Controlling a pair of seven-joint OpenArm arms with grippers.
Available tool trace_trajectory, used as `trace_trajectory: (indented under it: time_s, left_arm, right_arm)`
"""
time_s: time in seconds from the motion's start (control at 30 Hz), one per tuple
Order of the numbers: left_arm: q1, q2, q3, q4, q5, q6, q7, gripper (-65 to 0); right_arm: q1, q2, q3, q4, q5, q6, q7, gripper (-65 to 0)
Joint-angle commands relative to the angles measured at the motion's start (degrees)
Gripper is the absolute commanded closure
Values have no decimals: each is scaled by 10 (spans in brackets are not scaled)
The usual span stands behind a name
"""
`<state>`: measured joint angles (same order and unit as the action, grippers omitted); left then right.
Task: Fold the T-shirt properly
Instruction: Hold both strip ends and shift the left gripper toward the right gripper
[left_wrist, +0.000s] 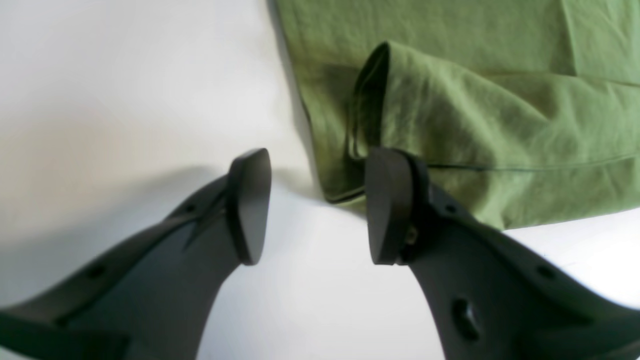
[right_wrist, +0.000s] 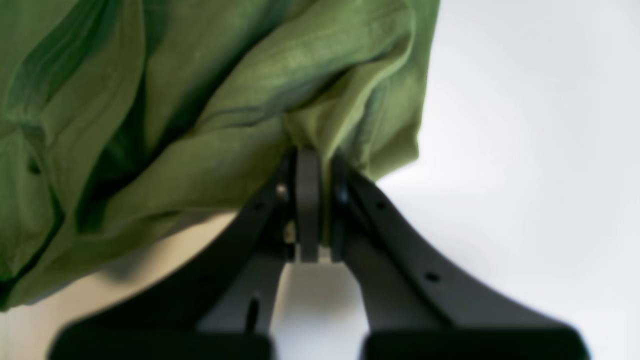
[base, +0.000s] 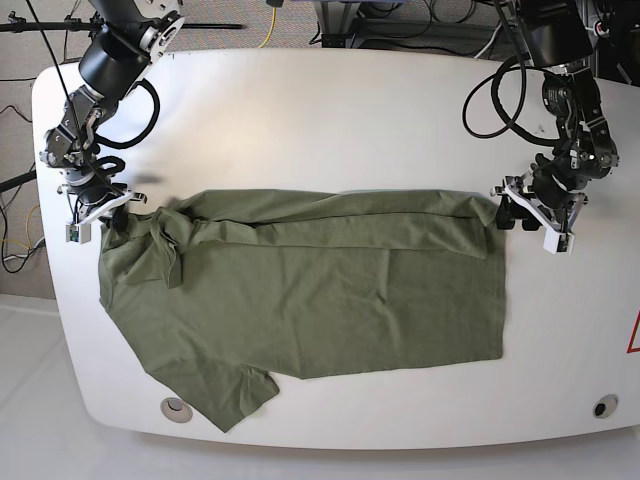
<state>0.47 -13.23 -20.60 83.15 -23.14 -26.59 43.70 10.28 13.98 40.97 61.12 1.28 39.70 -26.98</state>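
The olive-green T-shirt (base: 310, 300) lies spread across the white table, its far edge folded toward the front in a long band (base: 330, 228). My right gripper (base: 116, 214), at the base view's left, is shut on a bunched bit of the T-shirt (right_wrist: 240, 100) near a sleeve, and the cloth rises in folds from the pinched fingers (right_wrist: 307, 200). My left gripper (base: 504, 212), at the base view's right, stands open beside the shirt's far right corner. In the left wrist view that corner (left_wrist: 345, 192) lies by the gap of the left gripper (left_wrist: 317, 205), with nothing pinched.
The white table (base: 350, 110) has rounded corners, with two small round inserts (base: 177, 407) (base: 601, 407) near its front edge. Cables and stands run behind the far edge. One sleeve (base: 235, 395) reaches close to the front edge.
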Motion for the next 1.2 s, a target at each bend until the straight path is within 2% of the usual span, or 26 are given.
trace_trajectory:
  time_s: [0.0,0.3,0.87,0.97,1.17]
  left_arm:
    - [-9,-6,0,8,-9,-2,-14,-293]
    - [-8,-5,41,8,-9,-2,-15,-292]
    - [-9,-4,42,7,-9,-1,-15,-292]
    - [-9,4,47,6,-8,0,-15,-292]
    - [-10,18,62,-12,28,-1,-18,-292]
  right_arm:
    - [2,7,0,4,-12,3,-17,0]
    - [1,7,0,4,-13,3,-17,0]
    - [1,7,0,4,-13,3,-17,0]
    - [1,7,0,4,-13,3,-17,0]
    - [1,6,0,4,-13,3,-17,0]
